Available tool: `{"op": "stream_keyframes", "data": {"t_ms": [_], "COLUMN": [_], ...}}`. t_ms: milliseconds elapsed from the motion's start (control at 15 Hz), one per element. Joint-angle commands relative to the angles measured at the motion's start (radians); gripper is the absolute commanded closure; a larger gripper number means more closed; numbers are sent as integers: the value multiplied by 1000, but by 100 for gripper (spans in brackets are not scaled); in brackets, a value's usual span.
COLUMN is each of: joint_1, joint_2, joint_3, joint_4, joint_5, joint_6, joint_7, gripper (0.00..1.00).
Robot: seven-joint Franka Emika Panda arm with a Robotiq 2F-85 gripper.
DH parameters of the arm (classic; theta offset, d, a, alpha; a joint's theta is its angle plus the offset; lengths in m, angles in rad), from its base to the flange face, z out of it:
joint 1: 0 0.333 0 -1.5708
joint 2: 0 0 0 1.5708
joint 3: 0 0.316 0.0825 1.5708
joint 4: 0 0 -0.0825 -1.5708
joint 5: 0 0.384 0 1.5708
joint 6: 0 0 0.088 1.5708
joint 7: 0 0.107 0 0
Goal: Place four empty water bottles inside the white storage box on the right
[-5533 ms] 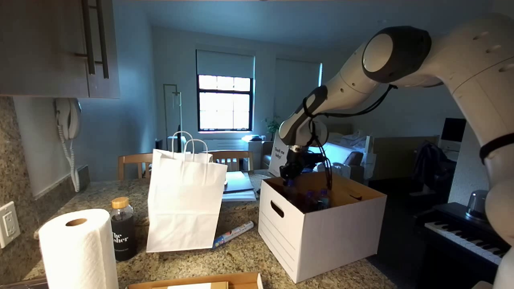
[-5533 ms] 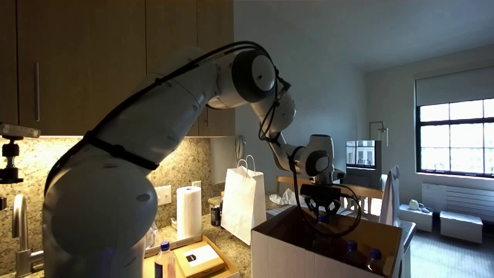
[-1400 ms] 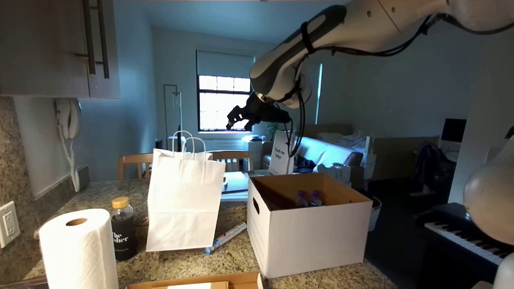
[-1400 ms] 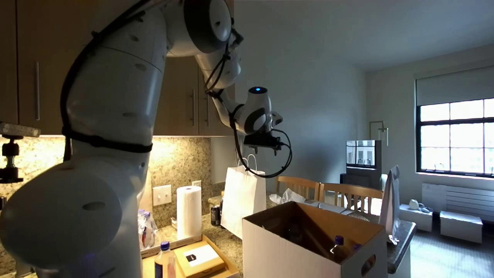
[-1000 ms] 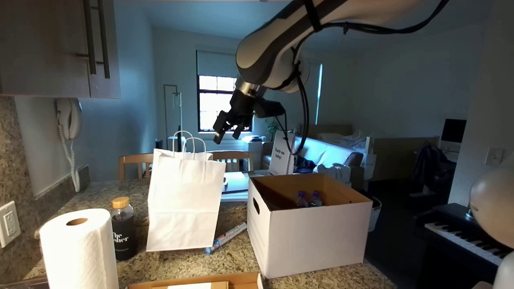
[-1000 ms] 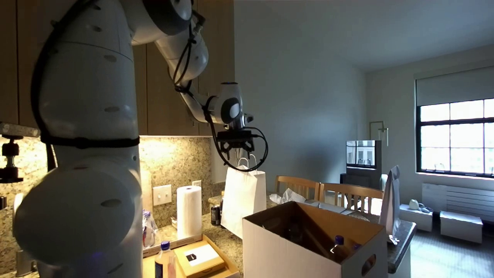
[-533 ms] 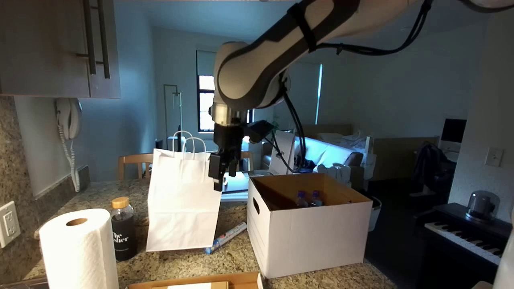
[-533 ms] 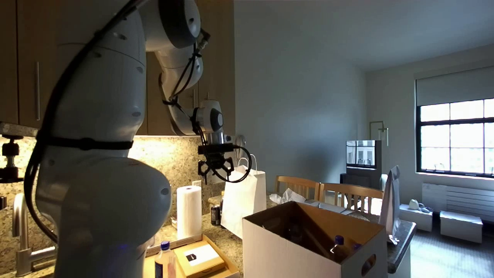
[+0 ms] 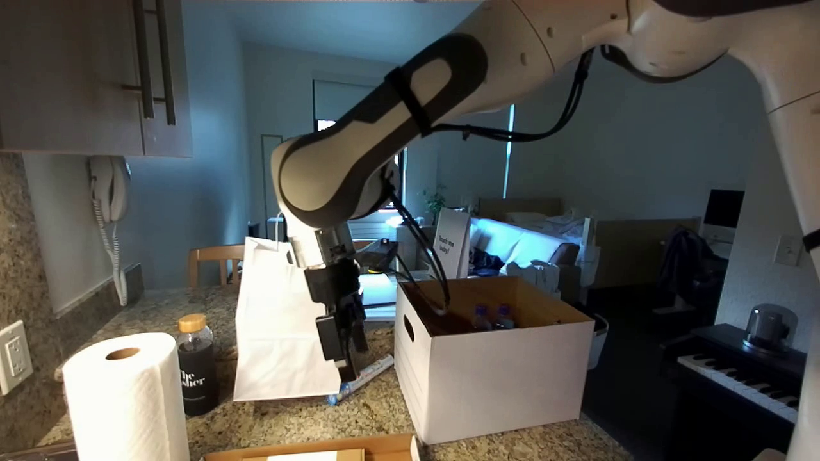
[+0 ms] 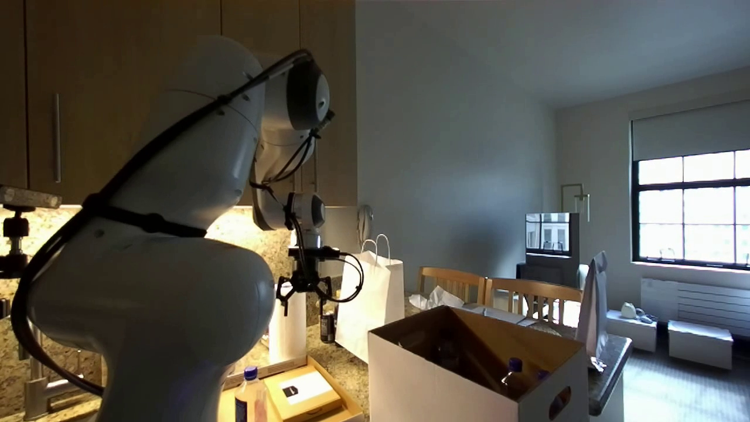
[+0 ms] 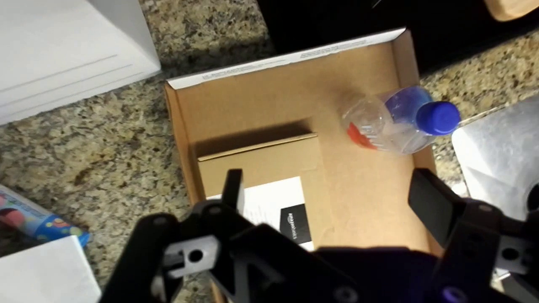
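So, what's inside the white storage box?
Two water bottles with blue caps show, plus a dim shape, perhaps a third. The white storage box itself hides the pair's lower parts.

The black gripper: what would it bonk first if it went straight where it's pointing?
Probably the small cardboard box with the white label, inside the shallow tray. The gripper points down, open, one finger seemingly over that box. Depth is unclear, so it could meet the tray's floor instead.

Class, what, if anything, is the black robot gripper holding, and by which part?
Nothing is held: the black two-fingered gripper stands open, its jaws wide apart.
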Motion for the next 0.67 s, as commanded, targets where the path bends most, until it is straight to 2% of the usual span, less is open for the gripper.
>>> {"op": "stream_keyframes", "data": {"t_ms": [0,400,467,600], "joint_1": [15,10,29,28], "joint_2": [40,48,60,66], "joint_3": [6,-1,-10,-10], "joint_4": [52,9,41,40], "joint_5": [28,25,13,13], "joint_6": [-75,147,83,116], "joint_7": [-160,-218,-173,-179], "gripper": [0,0,0,0]}}
